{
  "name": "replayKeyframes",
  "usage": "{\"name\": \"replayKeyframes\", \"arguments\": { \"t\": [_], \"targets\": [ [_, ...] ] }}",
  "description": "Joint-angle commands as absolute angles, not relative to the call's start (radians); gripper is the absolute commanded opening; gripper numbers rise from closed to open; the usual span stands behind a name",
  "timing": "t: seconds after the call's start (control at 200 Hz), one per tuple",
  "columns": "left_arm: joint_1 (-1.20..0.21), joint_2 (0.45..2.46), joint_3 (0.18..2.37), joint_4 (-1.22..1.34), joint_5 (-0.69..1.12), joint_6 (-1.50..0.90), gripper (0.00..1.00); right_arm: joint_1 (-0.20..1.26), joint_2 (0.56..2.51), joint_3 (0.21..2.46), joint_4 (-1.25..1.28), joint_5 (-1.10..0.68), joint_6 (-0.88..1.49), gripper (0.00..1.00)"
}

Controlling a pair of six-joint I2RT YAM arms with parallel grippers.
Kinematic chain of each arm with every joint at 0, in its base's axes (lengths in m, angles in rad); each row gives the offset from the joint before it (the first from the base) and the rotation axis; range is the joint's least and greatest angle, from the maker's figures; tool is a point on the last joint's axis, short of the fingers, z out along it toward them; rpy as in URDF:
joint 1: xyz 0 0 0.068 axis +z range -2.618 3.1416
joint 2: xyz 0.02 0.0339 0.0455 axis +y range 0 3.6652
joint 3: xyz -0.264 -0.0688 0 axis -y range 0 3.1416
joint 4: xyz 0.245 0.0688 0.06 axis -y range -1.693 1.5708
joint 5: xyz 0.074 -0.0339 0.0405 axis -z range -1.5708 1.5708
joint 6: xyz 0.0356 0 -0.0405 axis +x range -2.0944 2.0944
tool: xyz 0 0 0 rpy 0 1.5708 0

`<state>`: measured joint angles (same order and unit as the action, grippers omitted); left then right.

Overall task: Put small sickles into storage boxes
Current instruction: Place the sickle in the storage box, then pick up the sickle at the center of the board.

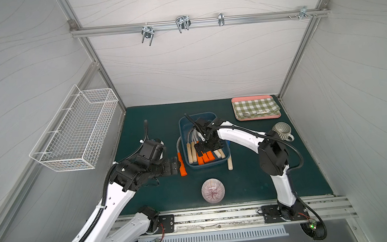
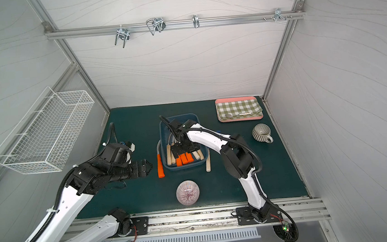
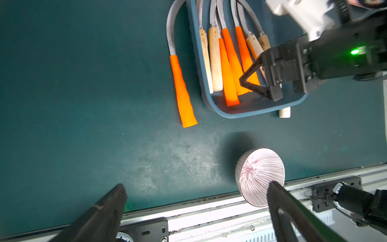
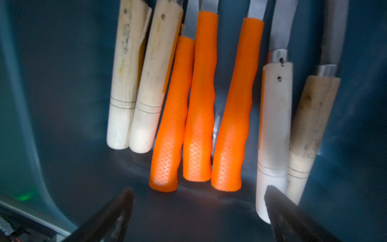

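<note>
A white wire basket [image 1: 77, 133] hangs on the wall [image 1: 6, 70]. A stripy bowl [image 1: 213, 191], a mug [image 1: 283, 131] and a pink tray [image 1: 258, 118] sit on the counter [image 1: 251, 176].

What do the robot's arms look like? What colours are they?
Both arms have smooth white shells with chunky black joints: the left arm and the right arm. A ribbed black cable runs along each. The left gripper and right gripper are black, with pointed, triangle-shaped fingers. A small green light glows near the right gripper.
</note>
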<state>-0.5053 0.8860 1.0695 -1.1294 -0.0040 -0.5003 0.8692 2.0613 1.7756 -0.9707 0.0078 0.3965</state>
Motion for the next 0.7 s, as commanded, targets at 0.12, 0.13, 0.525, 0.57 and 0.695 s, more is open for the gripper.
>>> {"name": "replayKeyframes", "arguments": {
  "t": [0.12, 0.13, 0.525, 0.57, 0.695],
  "targets": [
    [-0.561, 0.931, 1.109, -1.041, 0.027, -0.506, 0.99, 0.857, 1.9, 1.676, -1.005, 0.047, 0.443, 0.99],
    [-0.565, 0.934, 1.109, -1.039, 0.024, -0.506, 0.99, 0.855, 1.894, 1.67, -1.004, 0.047, 0.444, 0.99],
    [-0.693, 1.037, 1.115, -0.933, -0.009, -0.538, 0.99, 0.833, 1.691, 1.427, -0.946, 0.053, 0.501, 0.99],
    [-0.703, 1.045, 1.114, -0.924, -0.012, -0.539, 0.99, 0.833, 1.67, 1.398, -0.936, 0.054, 0.51, 0.99],
    [-0.727, 1.072, 1.111, -0.9, -0.014, -0.544, 0.99, 0.833, 1.604, 1.316, -0.896, 0.05, 0.52, 0.99]
  ]
}}
